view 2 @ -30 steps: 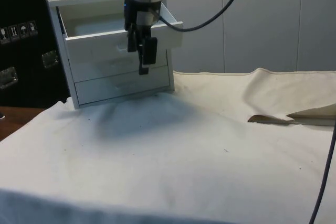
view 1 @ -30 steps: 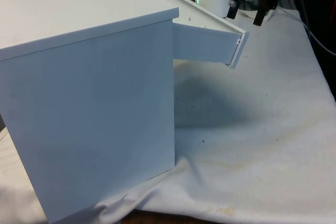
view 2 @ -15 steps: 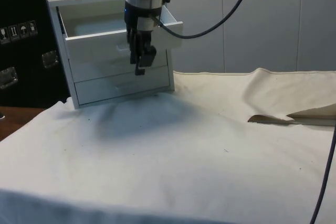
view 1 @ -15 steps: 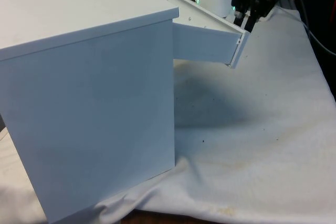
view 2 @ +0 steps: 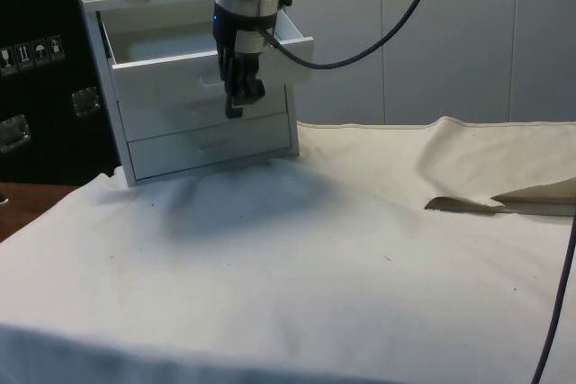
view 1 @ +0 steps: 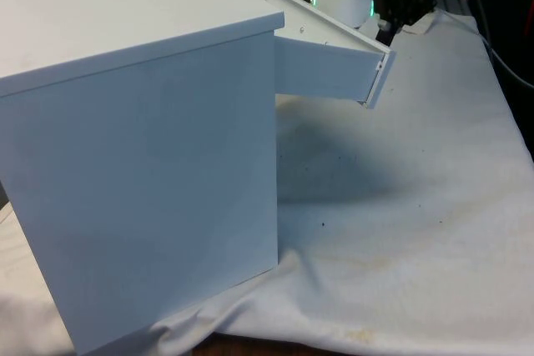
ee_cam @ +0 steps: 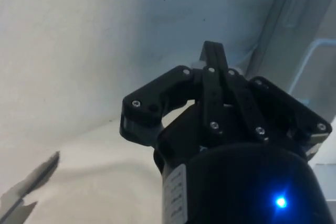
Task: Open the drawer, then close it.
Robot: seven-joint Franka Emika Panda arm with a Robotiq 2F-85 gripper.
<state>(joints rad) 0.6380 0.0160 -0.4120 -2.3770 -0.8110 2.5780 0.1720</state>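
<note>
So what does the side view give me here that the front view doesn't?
Side view: the chest's drawer fronts, with the two lower drawers shut, and the gripper hanging just before the open top drawer's front. Front view: the chest's blank side wall and top. Both: the top drawer pulled out, the gripper by it, white cloth.

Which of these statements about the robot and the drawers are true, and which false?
1. The top drawer of the white wooden chest of drawers is pulled out. True.
2. The robot's black fingers are spread wide around the drawer's handle. False: they are shut together, grasping nothing, just in front of the drawer's front panel.
3. The two lower drawers are pushed in. True.
4. A black cloth covers the table. False: the cloth is white.
</note>
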